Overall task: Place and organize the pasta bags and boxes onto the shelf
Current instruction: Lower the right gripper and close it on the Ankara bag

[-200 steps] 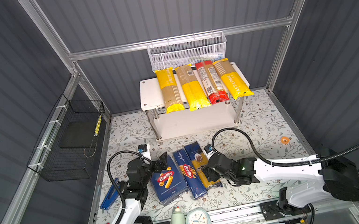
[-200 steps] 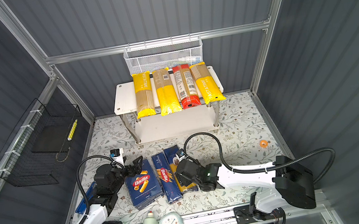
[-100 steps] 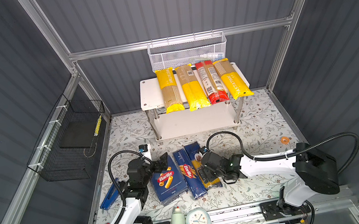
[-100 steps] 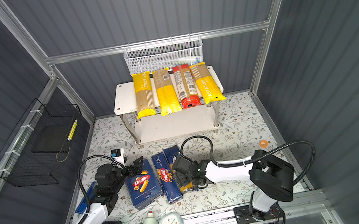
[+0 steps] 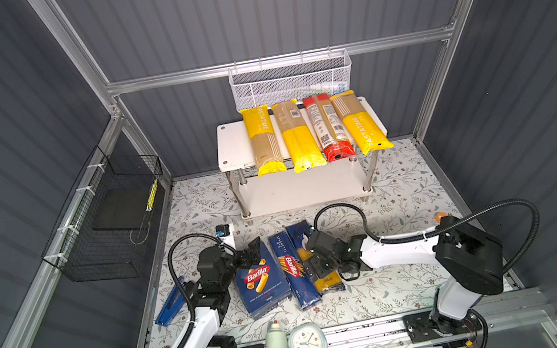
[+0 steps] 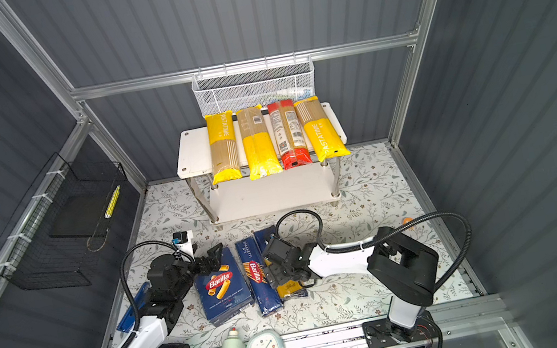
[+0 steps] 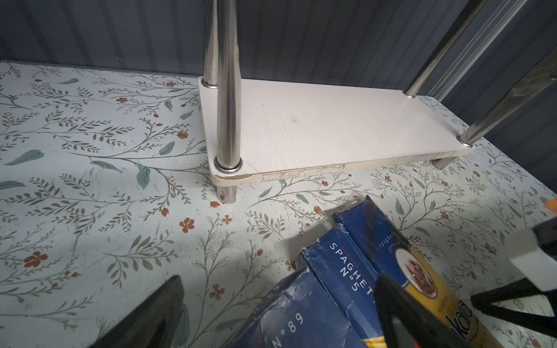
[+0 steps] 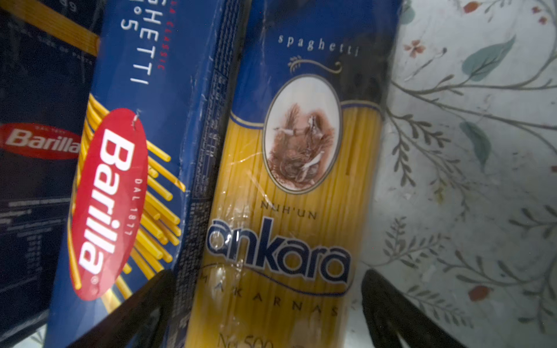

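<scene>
The white 2-tier shelf (image 5: 232,148), flat boards on chrome tube legs, carries 3 glossy yellow-and-clear bags (image 5: 263,139) and 1 red bag (image 5: 328,128) side by side on its top board, their near ends overhanging the edge. On the floral-printed surface (image 5: 402,284) in front lie the wide Barilla carton (image 5: 260,281), the long narrow Barilla carton (image 5: 293,272) and the crinkled blue-and-clear ankara bag (image 8: 286,211), pressed flank to flank. The right arm stretches low from its base toward the middle, wrist tipped down; the right fingers (image 8: 388,307) stand spread, straddling the ankara bag. The left arm reaches forward, its left fingers (image 7: 144,316) parted above the wide carton's far corner.
</scene>
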Available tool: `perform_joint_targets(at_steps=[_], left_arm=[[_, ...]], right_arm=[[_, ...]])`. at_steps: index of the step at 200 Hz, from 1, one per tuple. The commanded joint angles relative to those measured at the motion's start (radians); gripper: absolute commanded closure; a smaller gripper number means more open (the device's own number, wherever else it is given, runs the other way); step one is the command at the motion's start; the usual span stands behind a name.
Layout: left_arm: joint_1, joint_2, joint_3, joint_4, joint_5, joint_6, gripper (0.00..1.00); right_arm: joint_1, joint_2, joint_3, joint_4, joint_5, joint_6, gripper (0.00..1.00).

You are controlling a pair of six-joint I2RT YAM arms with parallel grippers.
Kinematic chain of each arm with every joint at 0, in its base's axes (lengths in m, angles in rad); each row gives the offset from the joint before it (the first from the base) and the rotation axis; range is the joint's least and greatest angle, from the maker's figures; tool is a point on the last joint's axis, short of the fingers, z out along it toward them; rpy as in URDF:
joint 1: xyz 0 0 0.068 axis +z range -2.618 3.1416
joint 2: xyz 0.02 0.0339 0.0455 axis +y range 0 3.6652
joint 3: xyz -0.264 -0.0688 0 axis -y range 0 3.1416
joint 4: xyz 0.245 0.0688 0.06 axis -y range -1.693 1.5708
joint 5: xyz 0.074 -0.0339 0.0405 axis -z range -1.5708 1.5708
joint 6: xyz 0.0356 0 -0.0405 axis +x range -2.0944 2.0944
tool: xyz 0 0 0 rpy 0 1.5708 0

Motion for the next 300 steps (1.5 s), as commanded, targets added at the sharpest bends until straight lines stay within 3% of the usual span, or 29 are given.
perform_joint_targets(at_steps=[1, 78, 158, 257, 300], left_arm=[[-0.006, 0.004, 0.020, 0.001, 0.011, 0.017, 0.01], [-0.006, 0.005, 0.021, 0.001, 0.010, 0.017, 0.01], [-0.006, 0.002, 0.019, -0.001, 0.007, 0.016, 0.01], [-0.006, 0.002, 0.019, 0.000, 0.002, 0.014, 0.01], [-0.006, -0.004, 0.016, 0.000, 0.002, 0.014, 0.01]], right_arm=[[-0.014, 0.027, 0.003, -0.015, 0.000, -0.015, 0.04], [-0.046, -0.070, -0.108, 0.018, -0.012, -0.001, 0.04], [-0.035, -0.117, -0.113, 0.043, -0.030, -0.024, 0.04], [-0.012, 0.028, 0.019, -0.021, -0.016, -0.035, 0.05], [-0.017, 0.025, -0.009, -0.027, 0.001, -0.004, 0.05]])
